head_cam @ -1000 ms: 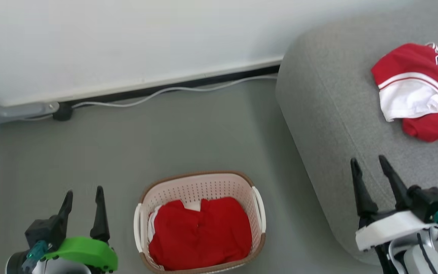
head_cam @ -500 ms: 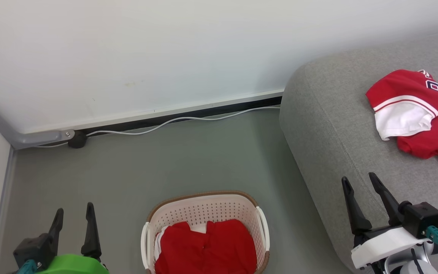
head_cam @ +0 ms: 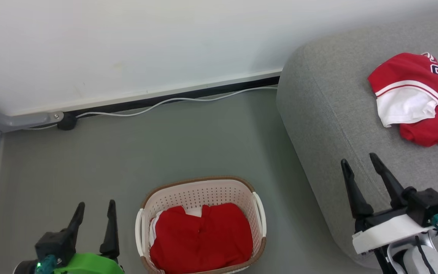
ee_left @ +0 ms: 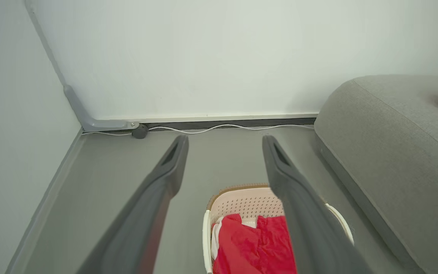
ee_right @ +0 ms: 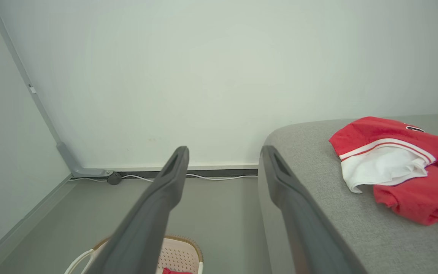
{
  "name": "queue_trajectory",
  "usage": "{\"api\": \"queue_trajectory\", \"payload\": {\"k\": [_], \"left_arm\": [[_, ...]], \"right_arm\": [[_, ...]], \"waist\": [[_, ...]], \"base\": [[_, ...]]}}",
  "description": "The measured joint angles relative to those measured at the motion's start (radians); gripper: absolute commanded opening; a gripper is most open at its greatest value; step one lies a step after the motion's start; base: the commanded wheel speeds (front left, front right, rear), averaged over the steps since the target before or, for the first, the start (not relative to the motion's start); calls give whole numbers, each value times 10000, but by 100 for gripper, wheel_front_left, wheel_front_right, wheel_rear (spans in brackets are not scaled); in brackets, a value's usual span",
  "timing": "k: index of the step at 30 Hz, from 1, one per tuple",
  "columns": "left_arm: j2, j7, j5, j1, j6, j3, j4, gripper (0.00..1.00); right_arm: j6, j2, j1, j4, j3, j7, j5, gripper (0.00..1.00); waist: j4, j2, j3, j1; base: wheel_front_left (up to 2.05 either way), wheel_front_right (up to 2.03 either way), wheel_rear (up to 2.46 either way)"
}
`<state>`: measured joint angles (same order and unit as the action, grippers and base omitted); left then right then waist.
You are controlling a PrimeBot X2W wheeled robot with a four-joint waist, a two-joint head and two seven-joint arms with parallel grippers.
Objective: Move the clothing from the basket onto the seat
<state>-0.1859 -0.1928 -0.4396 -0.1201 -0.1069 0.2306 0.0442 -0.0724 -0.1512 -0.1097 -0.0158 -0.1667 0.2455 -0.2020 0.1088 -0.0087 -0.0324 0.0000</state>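
**Clothing (head_cam: 202, 238) partly moved from basket (head_cam: 196, 182) to sofa (head_cam: 333, 114)**

The clothing is found in two places. One red and white top (head_cam: 413, 95) has been laid on the grey sofa, well back from its rounded end; it is crumpled, with a white panel and stripe trim turned up and dark lettering showing at its far side. That part of the task is judged done.

The rest is seen in the basket, which stands upright on the grey floor (head_cam: 165, 144), near the end of the sofa but apart from it. Its bottom is mostly covered by a loosely folded red heap, with a strip of white cloth showing along the left and back of the heap. Whether this is one garment or several cannot be told. The perforated walls above the heap are bare, so the basket is far from full. Nothing else is held in it.

The left claw (head_cam: 96, 204) is spread wide and empty, and hangs over the floor just left of the basket. The right claw (head_cam: 358, 158) is likewise spread wide with nothing between its fingers, and is held over the near edge of the sofa. No cloth is touched by either.

The work is judged about midway: the heap in the basket has to be picked up and carried to the sofa.
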Motion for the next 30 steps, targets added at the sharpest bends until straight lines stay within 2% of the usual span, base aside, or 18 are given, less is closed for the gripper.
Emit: {"api": "queue_trajectory", "payload": {"k": [6, 20, 25, 30], "left_arm": [[-134, 564, 458, 805, 378, 947, -115, 100], [-313, 2098, 1078, 2513, 832, 1760, 648, 100], [-334, 2972, 1076, 3015, 1185, 2151, 1034, 100], [-656, 3835, 1490, 3647, 1555, 2589, 1400, 100]], "right_arm": [[-13, -69, 850, 593, 40, 4, 109, 100], [-155, 291, 2407, 1312, -374, 17, 169, 100], [-157, 418, 2768, 1354, -416, 35, 113, 100], [-232, 581, 3106, 1369, -466, 46, 36, 100]], "waist": [[84, 0, -703, 0], [594, 0, -2425, 0], [812, 0, -3126, 1], [987, 0, -3838, 1]], "base": [[0, 0, 0], [0, 0, 0], [0, 0, 0], [0, 0, 0]]}}
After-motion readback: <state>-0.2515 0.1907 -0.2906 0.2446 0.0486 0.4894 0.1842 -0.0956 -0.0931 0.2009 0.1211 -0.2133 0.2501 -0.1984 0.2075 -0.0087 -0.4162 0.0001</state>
